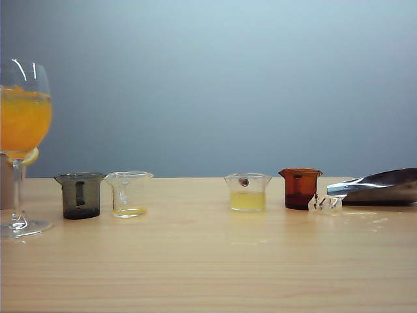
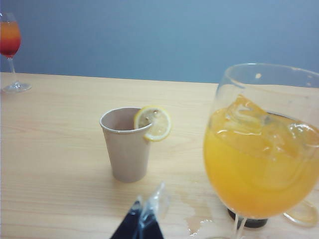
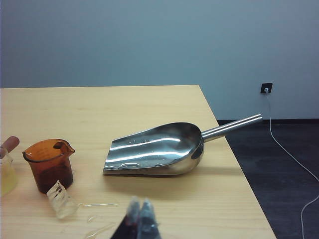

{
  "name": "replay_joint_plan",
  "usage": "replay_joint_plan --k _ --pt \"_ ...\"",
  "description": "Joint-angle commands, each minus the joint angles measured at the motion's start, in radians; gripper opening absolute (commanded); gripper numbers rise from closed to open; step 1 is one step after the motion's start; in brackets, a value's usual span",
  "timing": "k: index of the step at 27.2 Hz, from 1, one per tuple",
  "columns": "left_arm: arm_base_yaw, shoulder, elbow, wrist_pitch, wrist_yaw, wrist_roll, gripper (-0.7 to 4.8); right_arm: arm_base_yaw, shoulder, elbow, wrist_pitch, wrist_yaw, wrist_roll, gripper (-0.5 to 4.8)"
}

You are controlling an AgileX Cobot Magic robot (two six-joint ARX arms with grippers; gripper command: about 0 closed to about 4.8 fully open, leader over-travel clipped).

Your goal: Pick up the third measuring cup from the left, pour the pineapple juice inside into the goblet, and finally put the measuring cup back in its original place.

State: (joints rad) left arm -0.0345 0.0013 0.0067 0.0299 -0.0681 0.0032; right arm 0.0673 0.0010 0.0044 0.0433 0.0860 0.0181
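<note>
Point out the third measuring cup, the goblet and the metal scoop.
third measuring cup [image 1: 247, 193]: exterior view, on its clear wall.
goblet [image 1: 23, 120]: exterior view, on the orange-filled bowl.
metal scoop [image 3: 159, 148]: right wrist view, on the inner pan.

The third measuring cup [image 1: 247, 191], a small clear flared beaker with a dark dot near its rim, is standing upright right of the frame's centre, holding pale yellow pineapple juice [image 1: 247, 201] at its bottom. The goblet [image 1: 23, 140] is standing at the far left edge, filled with orange drink.
</note>
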Motion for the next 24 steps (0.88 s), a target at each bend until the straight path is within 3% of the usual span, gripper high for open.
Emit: replay_joint_plan --k 1,7,14,19,24 --pt "0.0 0.0 0.003 0.016 0.001 -0.003 -0.06 0.0 0.0 -0.003 0.013 -0.003 0.004 -0.01" --pt "0.0 0.0 0.004 0.018 0.0 -0.014 -0.06 0.0 0.0 0.002 0.018 -0.003 0.005 -0.01" --pt "0.0 0.001 0.14 -0.056 0.003 -0.196 -0.06 0.001 0.001 0.158 -0.012 -0.018 0.005 -0.01" --pt "0.0 0.03 0.282 -0.19 0.0 -0.195 -0.06 0.001 0.036 0.262 -0.024 -0.01 0.005 -0.02" --pt "0.0 0.14 0.405 -0.209 0.002 -0.195 -0.06 0.002 0.146 0.367 -0.005 -0.01 0.005 -0.02"
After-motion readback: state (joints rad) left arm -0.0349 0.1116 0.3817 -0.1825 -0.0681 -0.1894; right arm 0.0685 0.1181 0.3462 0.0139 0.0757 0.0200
